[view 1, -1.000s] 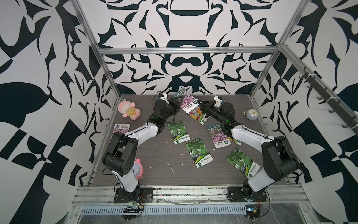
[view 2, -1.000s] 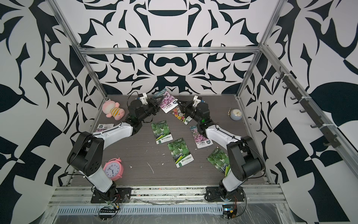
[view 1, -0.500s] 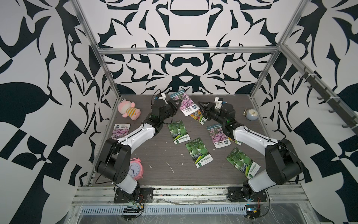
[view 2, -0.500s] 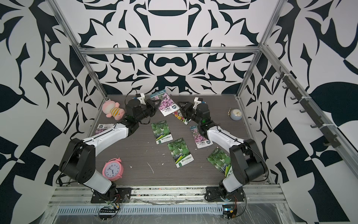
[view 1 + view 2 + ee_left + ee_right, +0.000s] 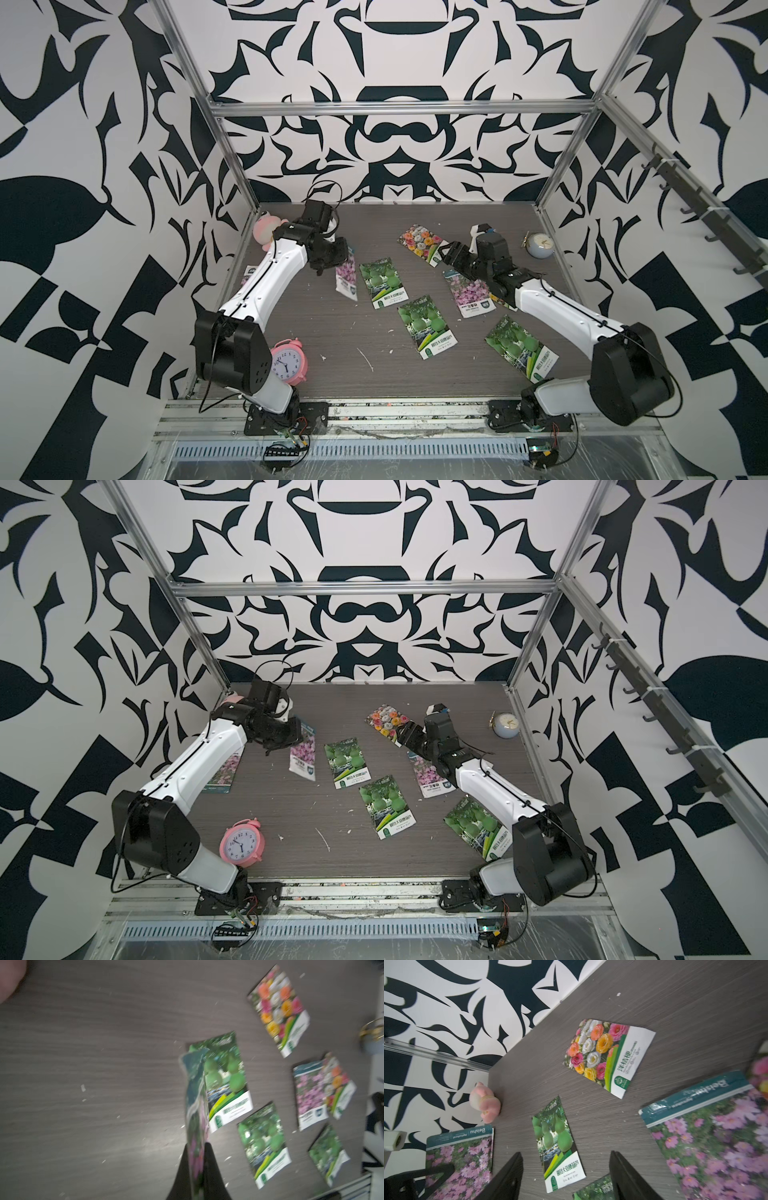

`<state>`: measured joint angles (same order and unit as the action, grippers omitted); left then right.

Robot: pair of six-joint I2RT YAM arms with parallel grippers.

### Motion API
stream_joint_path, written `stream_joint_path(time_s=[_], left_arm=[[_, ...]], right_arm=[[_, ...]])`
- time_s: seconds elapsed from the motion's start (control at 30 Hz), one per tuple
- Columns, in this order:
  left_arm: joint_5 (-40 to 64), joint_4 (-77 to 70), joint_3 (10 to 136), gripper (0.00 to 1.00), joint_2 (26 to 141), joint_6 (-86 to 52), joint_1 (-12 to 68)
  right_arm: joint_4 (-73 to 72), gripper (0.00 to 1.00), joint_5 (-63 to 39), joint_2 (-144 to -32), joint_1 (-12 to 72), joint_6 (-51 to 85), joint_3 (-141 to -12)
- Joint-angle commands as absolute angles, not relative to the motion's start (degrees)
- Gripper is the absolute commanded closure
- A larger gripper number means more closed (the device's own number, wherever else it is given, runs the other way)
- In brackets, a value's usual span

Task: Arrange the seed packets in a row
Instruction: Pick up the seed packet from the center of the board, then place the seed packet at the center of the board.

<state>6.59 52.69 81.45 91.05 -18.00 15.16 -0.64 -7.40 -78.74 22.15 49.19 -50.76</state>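
One wall-side purple packet (image 5: 226, 773) lies flat on the worktop (image 5: 316, 328) against the left wall, partly under the left arm. A pink plush toy (image 5: 264, 228) sits in the back corner behind it, and a pink alarm clock (image 5: 286, 361) stands near the front.

Next, the left hand (image 5: 338, 264) is clamped tight on the top end of the held purple packet (image 5: 346, 280), which hangs steeply tilted with its label end down. In the left wrist view the two fingers (image 5: 212, 1167) press on both faces of it. Whether its lower edge touches the worktop cannot be told.

Just beside it the back gourd packet (image 5: 383, 283) lies flat, and the middle gourd packet (image 5: 428, 326) lies nearer the front, close to its corner. Farther back and to the right, the back bloom packet (image 5: 422, 243) lies flat. The right hand (image 5: 445, 254) hovers at its label end, fingers spread wide with nothing between them.

Under that arm the right purple packet (image 5: 471, 293) overlaps the covered bloom packet (image 5: 340, 1093). The front gourd packet (image 5: 521, 348) lies nearest the right arm's base, and a small pale clock (image 5: 540, 247) sits near the back right corner.
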Motion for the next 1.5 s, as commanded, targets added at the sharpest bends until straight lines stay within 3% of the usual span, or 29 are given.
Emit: stream_joint_path(time_s=[0.0,0.53,0.8,1.0,1.23,1.37,1.47], left_arm=[[9.0,67.6,82.5,1.00,94.4,-5.6,13.0],[3.9,55.7,81.3,1.00,102.9,-2.1,0.7],[1.4,48.9,74.9,0.99,104.5,0.1,-2.9],[-0.9,48.9,76.1,0.91,110.0,1.2,-5.6],[-3.3,47.9,77.0,0.67,110.7,-1.7,-5.7],[-3.0,47.4,76.1,0.63,107.1,-2.5,-5.8],[-0.2,47.4,75.2,0.66,105.5,-2.5,-5.8]], right_arm=[[0.4,0.30,-3.7,-76.2,22.0,46.4,-50.0],[1.4,0.31,-3.8,-74.8,21.9,45.6,-49.3],[-0.1,0.31,-4.0,-74.9,22.0,46.7,-48.0],[0.2,0.31,-3.5,-74.8,22.0,45.9,-47.7],[-0.1,0.31,-3.9,-74.8,22.0,46.0,-47.3],[-0.1,0.31,-4.1,-74.7,21.9,46.0,-47.4],[-0.1,0.31,-4.3,-74.7,22.0,46.1,-47.2]])
